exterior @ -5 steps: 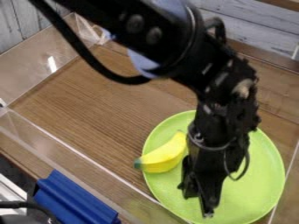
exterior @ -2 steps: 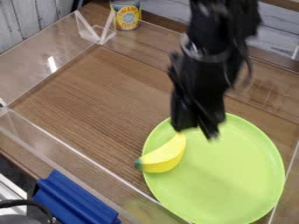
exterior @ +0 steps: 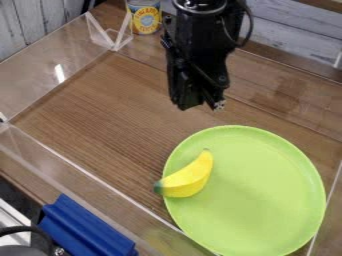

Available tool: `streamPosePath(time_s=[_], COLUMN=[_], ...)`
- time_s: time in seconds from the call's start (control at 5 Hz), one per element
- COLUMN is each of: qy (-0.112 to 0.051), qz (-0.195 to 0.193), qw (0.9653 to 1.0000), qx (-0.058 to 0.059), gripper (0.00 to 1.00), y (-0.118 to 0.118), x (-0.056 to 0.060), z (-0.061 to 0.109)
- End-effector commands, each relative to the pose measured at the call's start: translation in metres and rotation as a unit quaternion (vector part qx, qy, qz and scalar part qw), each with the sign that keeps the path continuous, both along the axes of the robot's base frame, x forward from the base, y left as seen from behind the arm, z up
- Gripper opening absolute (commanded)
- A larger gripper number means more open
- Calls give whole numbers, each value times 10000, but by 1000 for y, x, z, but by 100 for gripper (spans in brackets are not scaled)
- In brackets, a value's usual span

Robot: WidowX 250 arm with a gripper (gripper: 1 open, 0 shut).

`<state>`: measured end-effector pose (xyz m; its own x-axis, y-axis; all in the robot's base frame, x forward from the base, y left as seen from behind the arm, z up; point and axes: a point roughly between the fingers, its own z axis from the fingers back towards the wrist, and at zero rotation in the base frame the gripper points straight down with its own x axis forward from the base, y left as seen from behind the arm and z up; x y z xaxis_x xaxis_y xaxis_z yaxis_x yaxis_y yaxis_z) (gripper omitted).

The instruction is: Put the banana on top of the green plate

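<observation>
The banana (exterior: 189,175), small and bright yellow, lies on the left rim area of the green plate (exterior: 267,200), its lower tip reaching the plate's edge. The plate sits on the wooden table at the front right. My gripper (exterior: 198,100) hangs pointing down over bare wood, well behind and above the plate and apart from the banana. Its dark fingers look slightly parted, with nothing between them.
A clear plastic wall (exterior: 54,150) runs along the left and front of the table. A yellow can (exterior: 144,17) and a clear stand (exterior: 112,35) are at the back. A blue object (exterior: 80,230) lies outside the wall at the front left.
The gripper has risen off the plate and moved toward the back of the table, with its fingers parting. The banana stays on the plate where it was.
</observation>
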<state>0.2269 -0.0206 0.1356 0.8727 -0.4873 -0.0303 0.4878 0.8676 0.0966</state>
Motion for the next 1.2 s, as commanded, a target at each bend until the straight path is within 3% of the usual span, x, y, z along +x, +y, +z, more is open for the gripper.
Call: streamPosePath(time_s=[0.0,0.2,0.6,1.0], qy=[-198,-281,-547,-792], qz=[109,187,11,-48], qw=[9997,9994,9984,9967], qx=[-29,-61,-111,-176], gripper=[100,100,100,100], y=[-5,-16,-25,-23], x=[-6,-11,-9,-3], z=[1,-11,-39,-47])
